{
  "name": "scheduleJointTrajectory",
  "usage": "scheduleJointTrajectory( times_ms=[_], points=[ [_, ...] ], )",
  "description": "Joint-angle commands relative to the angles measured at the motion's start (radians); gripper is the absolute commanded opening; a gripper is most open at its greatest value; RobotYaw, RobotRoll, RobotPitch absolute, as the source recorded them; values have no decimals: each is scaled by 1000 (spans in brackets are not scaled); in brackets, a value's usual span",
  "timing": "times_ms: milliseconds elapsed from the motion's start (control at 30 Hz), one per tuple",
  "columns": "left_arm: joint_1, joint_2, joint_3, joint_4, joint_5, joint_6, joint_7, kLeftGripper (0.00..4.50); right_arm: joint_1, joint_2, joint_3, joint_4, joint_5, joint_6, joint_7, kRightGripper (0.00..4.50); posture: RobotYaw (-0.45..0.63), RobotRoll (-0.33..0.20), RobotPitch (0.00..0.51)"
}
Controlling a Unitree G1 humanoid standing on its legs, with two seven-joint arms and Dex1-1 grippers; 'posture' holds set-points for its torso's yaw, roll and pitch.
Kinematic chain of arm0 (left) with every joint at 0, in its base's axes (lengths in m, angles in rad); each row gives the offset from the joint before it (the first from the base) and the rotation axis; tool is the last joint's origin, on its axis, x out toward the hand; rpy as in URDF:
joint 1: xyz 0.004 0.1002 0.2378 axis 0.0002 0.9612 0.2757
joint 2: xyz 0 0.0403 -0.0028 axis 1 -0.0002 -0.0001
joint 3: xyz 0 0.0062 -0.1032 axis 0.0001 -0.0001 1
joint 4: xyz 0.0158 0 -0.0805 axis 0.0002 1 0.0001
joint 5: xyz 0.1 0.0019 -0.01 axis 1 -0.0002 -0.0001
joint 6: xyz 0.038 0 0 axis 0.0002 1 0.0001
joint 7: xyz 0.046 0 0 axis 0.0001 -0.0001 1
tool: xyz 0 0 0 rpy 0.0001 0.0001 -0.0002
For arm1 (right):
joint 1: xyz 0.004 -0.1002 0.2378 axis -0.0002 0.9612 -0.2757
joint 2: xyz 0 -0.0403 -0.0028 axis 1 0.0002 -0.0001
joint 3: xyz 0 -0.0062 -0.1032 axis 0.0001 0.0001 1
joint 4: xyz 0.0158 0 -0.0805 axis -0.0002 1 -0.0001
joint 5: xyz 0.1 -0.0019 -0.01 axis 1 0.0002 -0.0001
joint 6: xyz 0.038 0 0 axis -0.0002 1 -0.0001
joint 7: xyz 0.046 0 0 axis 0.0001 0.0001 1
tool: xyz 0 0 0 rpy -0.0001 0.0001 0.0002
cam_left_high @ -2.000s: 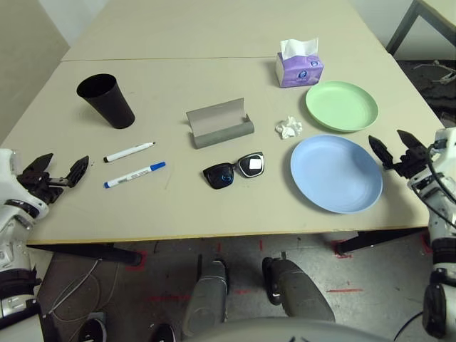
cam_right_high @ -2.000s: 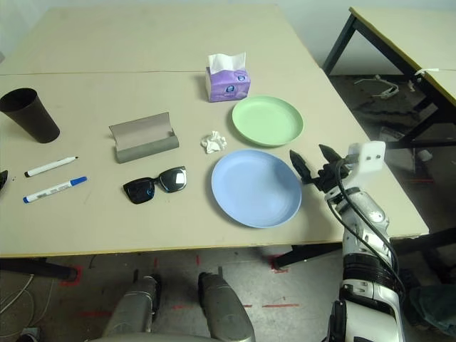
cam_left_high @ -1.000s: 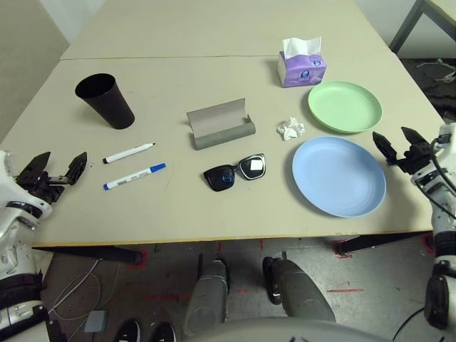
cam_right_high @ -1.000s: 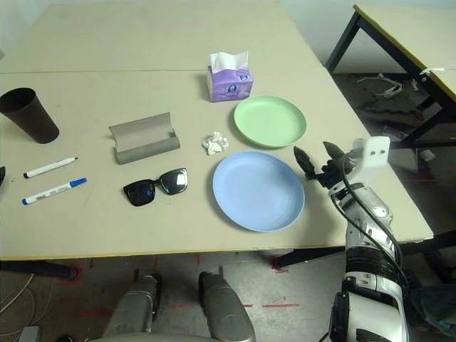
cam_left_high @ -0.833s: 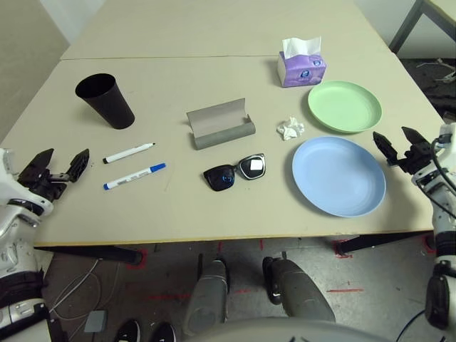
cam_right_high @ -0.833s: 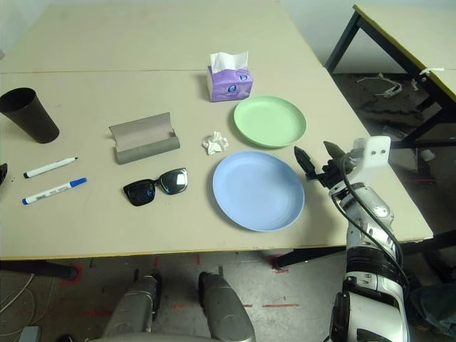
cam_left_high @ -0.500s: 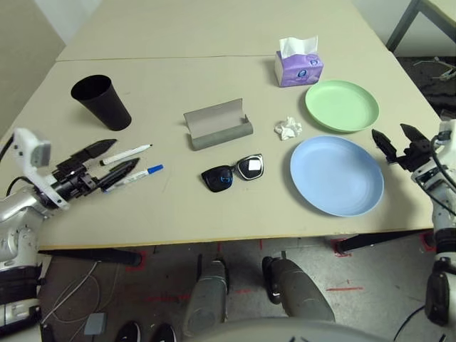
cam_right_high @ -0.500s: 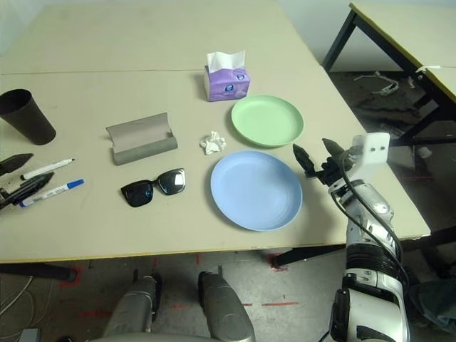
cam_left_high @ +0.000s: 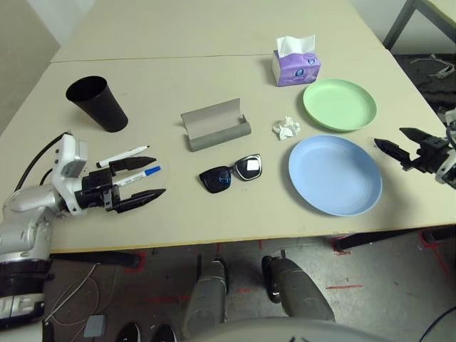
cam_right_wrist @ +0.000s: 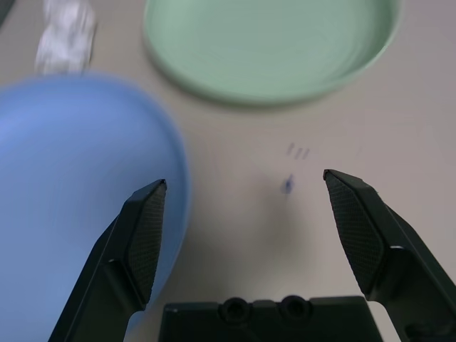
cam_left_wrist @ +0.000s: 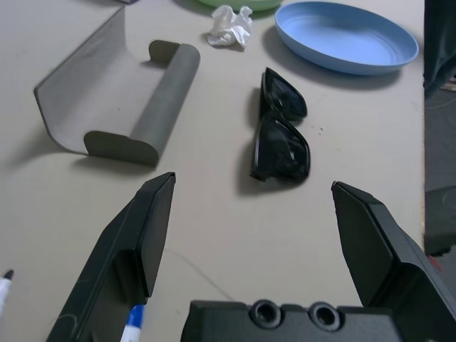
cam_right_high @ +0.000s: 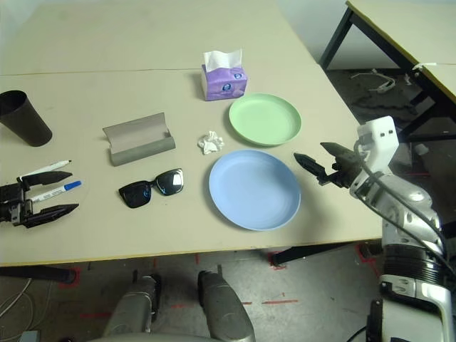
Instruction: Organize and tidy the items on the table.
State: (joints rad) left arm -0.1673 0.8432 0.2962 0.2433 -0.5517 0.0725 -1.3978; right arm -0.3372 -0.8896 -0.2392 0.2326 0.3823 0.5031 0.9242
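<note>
- Two pale beige tables (cam_left_high: 214, 28) butt together, a seam running between them; a third table with dark legs stands off to the right over a grey floor with red tape marks.
- On the near table we see, from left to right: a black cup (cam_left_high: 97, 103), a black-capped pen (cam_left_high: 122, 157) and a blue-capped pen (cam_left_high: 140, 173) lying close together, an open grey glasses case (cam_left_high: 214, 124), black sunglasses (cam_left_high: 232, 173) just in front of it, a crumpled tissue (cam_left_high: 286, 127), a purple tissue box (cam_left_high: 296, 63) further back, then a blue plate (cam_left_high: 335, 175) with a green plate (cam_left_high: 340, 105) behind it.
- Our left gripper (cam_left_high: 141, 181) has its fingers spread wide and holds nothing; they straddle the blue-capped pen's end, above the tabletop.
- The left forearm lies low at the table's near-left edge, pointing right towards the sunglasses.
- Our right gripper (cam_right_high: 320, 162) is likewise spread wide and empty, hanging just beside the blue plate's right rim.
- The right arm reaches in from the right, pointing left and tilted slightly downward.
</note>
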Motion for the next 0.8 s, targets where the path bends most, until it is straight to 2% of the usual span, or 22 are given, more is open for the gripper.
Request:
scheduleJointTrajectory(
  times_ms=[33,200,633,733,800],
  points=[
    [-6,-11,-9,20,15,-4,9,4461,29,-35,42,-47,-6,92,27,4500,-240,0,214],
    [-24,-16,-2,39,18,-12,28,4461,75,-56,85,-106,-23,151,39,4500,-240,0,214],
    [-15,-25,8,42,26,-44,57,4461,95,-48,127,-162,4,230,71,4500,-223,0,212],
    [-22,-31,13,52,27,-55,73,4500,94,-50,126,-183,24,259,94,3863,-219,0,211],
    [-23,-33,14,57,27,-60,78,4500,91,-50,128,-186,24,259,105,3165,-215,0,208]
  ],
)
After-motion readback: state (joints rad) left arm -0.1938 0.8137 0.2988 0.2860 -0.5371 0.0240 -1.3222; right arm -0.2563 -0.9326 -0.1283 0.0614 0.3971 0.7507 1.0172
